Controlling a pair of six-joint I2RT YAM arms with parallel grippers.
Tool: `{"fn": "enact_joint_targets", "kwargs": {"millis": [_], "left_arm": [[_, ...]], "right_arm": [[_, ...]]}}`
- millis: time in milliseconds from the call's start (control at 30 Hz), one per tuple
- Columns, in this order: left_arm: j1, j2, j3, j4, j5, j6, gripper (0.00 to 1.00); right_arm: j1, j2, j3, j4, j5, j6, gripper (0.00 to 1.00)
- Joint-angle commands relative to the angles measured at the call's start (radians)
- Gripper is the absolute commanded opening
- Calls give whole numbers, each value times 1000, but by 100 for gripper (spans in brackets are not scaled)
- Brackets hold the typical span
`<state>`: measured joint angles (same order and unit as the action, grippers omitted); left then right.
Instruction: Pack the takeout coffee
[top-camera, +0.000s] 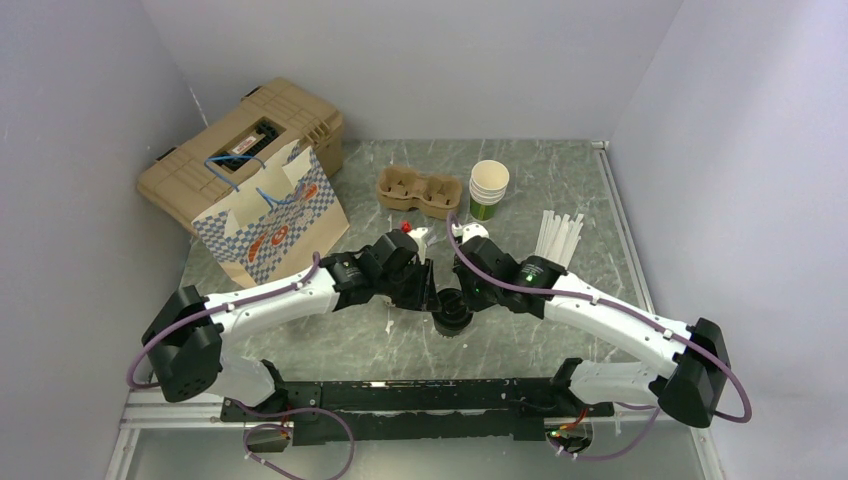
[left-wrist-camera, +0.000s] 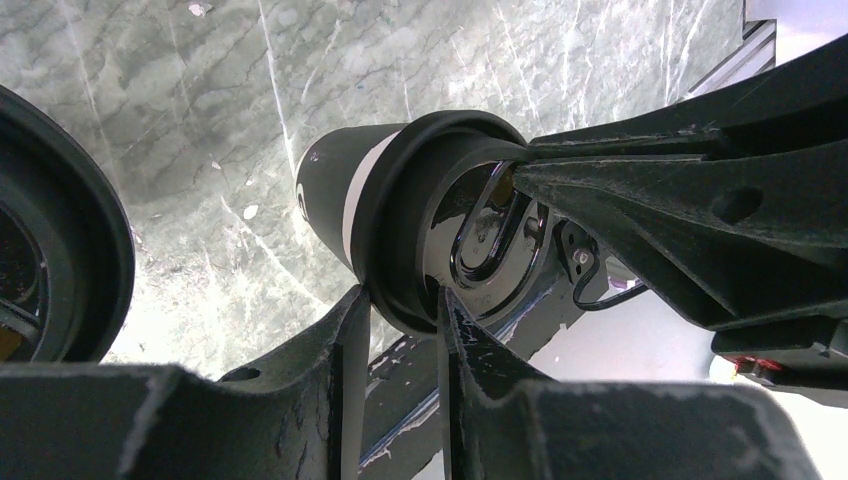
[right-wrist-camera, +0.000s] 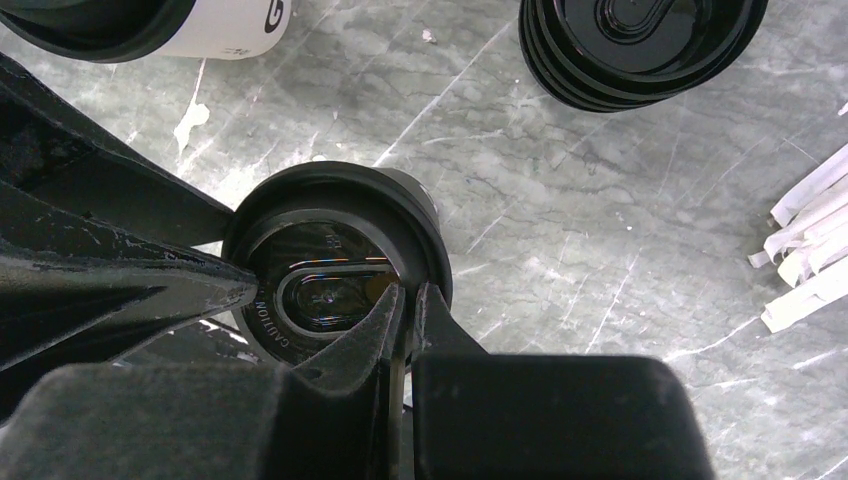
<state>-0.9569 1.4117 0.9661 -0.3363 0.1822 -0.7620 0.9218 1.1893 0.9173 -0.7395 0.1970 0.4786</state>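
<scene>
The takeout coffee (top-camera: 450, 314) sits at the table's middle, between both arms. Its round black lid (right-wrist-camera: 320, 250) faces up, with a dark side and a pale band (left-wrist-camera: 352, 200) below it. My left gripper (left-wrist-camera: 400, 296) is shut on the lid's rim, one finger inside and one outside. My right gripper (right-wrist-camera: 410, 288) pinches the rim at another spot. In the top view the left gripper (top-camera: 432, 292) and right gripper (top-camera: 462, 300) meet over the cup. I cannot tell whether the cup rests on the table.
A checkered paper bag (top-camera: 270, 215) stands at the back left before a tan case (top-camera: 250, 135). A cardboard cup carrier (top-camera: 420, 190), stacked cream cups (top-camera: 488, 188) and white straws (top-camera: 558, 238) lie behind. Black lids (right-wrist-camera: 640, 50) and another lidded cup (right-wrist-camera: 200, 25) sit close by.
</scene>
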Motion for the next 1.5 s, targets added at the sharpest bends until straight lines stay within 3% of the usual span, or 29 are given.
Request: {"fn": "enact_joint_targets", "kwargs": {"millis": [0, 667, 1100, 1467], "left_arm": [[-27, 91, -57, -58, -3, 13, 0], [-124, 274, -103, -76, -103, -73, 0], [-163, 262, -199, -58, -148, -137, 0], [-164, 199, -60, -166, -179, -57, 0]], "right_arm": [[29, 107, -89, -64, -115, 61, 0], [82, 124, -132, -61, -83, 135, 0], [101, 121, -132, -59, -79, 155, 0], [103, 75, -18, -116, -27, 161, 0]]}}
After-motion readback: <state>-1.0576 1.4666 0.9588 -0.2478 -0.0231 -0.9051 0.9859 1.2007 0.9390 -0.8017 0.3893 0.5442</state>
